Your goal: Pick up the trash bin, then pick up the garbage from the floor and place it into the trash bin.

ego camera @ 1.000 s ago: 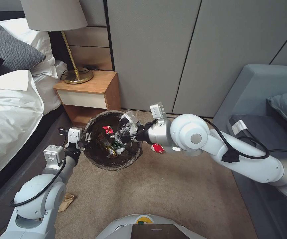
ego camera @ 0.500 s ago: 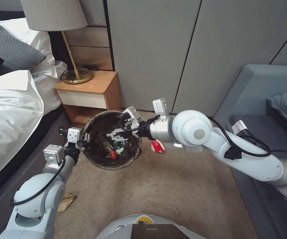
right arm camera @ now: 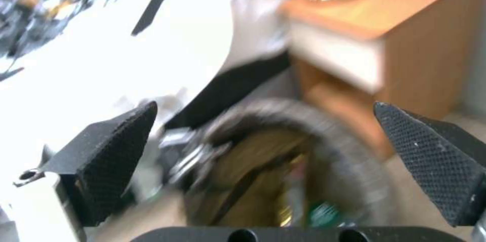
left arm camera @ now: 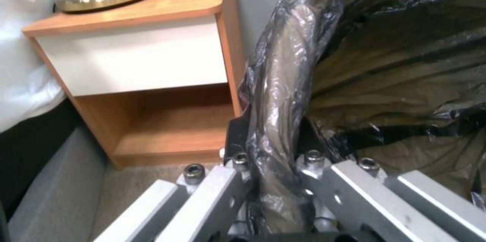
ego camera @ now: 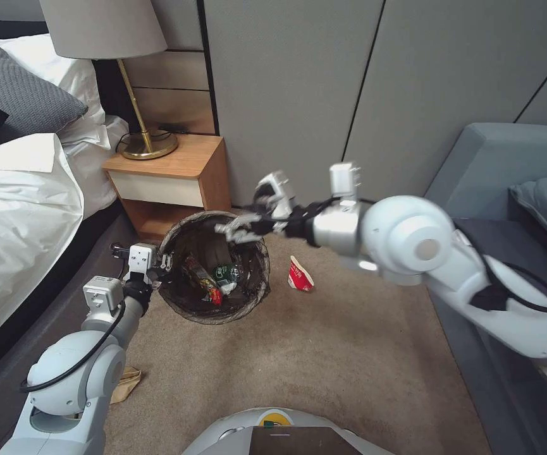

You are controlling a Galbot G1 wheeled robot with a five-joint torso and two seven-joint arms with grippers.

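Note:
The trash bin (ego camera: 192, 312), lined with a dark bag, sits low over the floor (ego camera: 324, 373) in front of the nightstand. My left gripper (ego camera: 161, 261) is shut on its near-left rim; in the left wrist view the gripper (left arm camera: 273, 151) clamps the bag-covered rim (left arm camera: 281, 82). Garbage lies inside: wrappers (ego camera: 205, 284) and a small bottle (ego camera: 226, 273). My right gripper (ego camera: 238, 227) hovers open and empty over the bin's far right edge. Its pads (right arm camera: 116, 139) stand wide apart above the bin (right arm camera: 349, 166). A red-and-white wrapper (ego camera: 300, 275) lies on the carpet right of the bin. A brown paper bag (ego camera: 125, 383) lies by my left arm.
A wooden nightstand (ego camera: 172, 174) with a brass lamp (ego camera: 147, 142) stands just behind the bin. The bed (ego camera: 20, 208) runs along the left and a grey sofa (ego camera: 507, 189) along the right. Open carpet lies in front of my base.
My right gripper has risen out of the bin and drawn back toward its far right rim. A red wrapper that was near its fingers now lies lower in the bin. The left arm is still.

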